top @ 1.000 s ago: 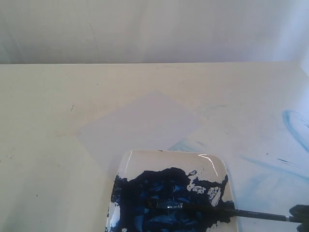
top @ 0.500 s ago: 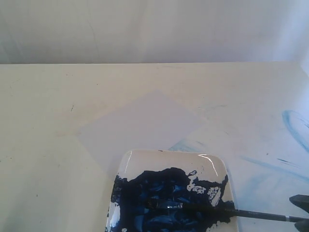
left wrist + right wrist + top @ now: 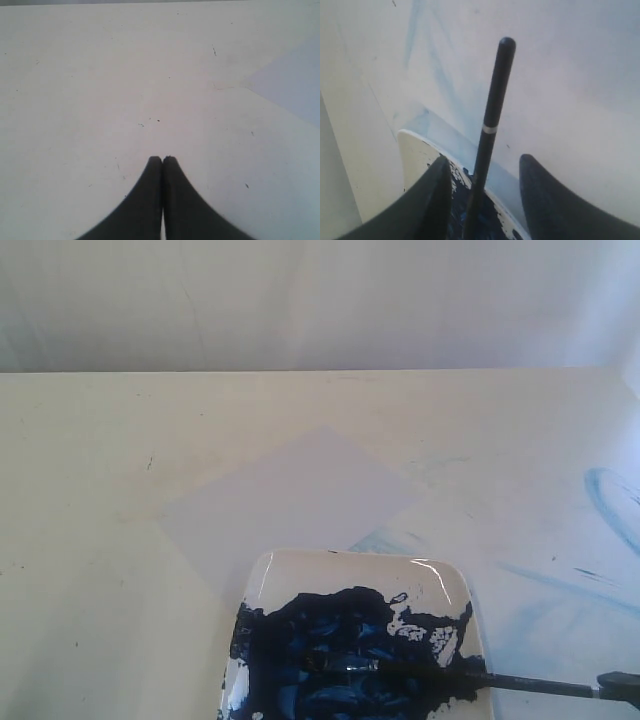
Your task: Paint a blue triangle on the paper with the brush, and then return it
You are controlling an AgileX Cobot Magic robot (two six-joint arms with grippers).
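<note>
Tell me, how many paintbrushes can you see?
1. The paintbrush lies with its bristles in the dark-blue paint on the white plate. Its handle sticks out past the rim, between the open fingers of the right gripper. No other shows.

The table (image 3: 90,540) is being occupied by a diamond-set paper (image 3: 290,490), its near corner being overlapped by a white plate (image 3: 300,570); blue smears (image 3: 608,498) are being borne rightward.

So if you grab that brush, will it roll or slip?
Probably stiff and light: the brush is a thin straight stick. Its round handle might roll, though wet-looking paint on the plate likely holds the bristles.
</note>
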